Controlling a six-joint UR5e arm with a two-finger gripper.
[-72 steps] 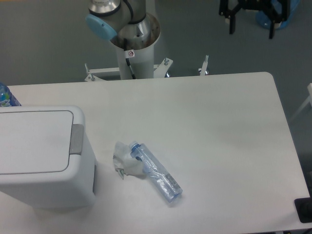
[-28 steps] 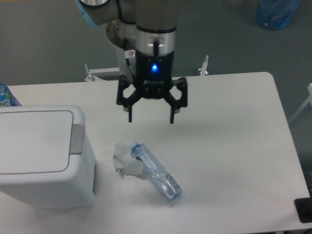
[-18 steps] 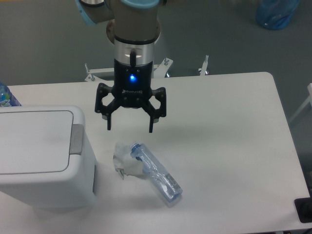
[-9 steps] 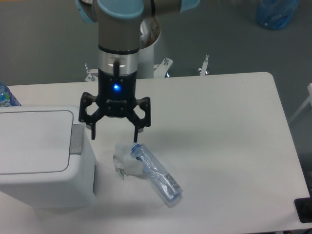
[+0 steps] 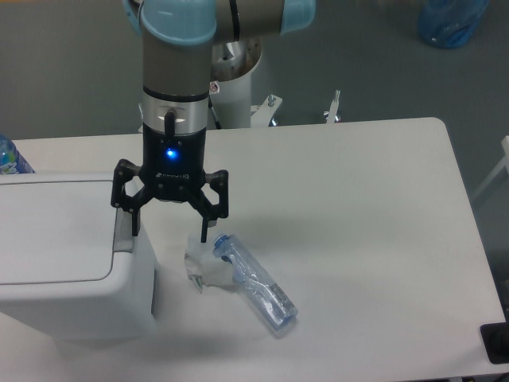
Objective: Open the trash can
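No words or numbers could be read anywhere. The gripper (image 5: 170,225) had small pale writing under its blue light, but it was too blurry to make out. A tiny red and white sticker (image 5: 214,86) sat on the robot's post, too small to read.

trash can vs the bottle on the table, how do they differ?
Size: the trash can is far bigger than the bottle.
Look: the trash can is opaque white with a grey push-tab; the bottle is clear, blue-tinted and crushed.
Pose: the trash can stands upright with its lid shut; the bottle lies on its side, angled across the table.
Both rest on the table, neither held by the open tool.
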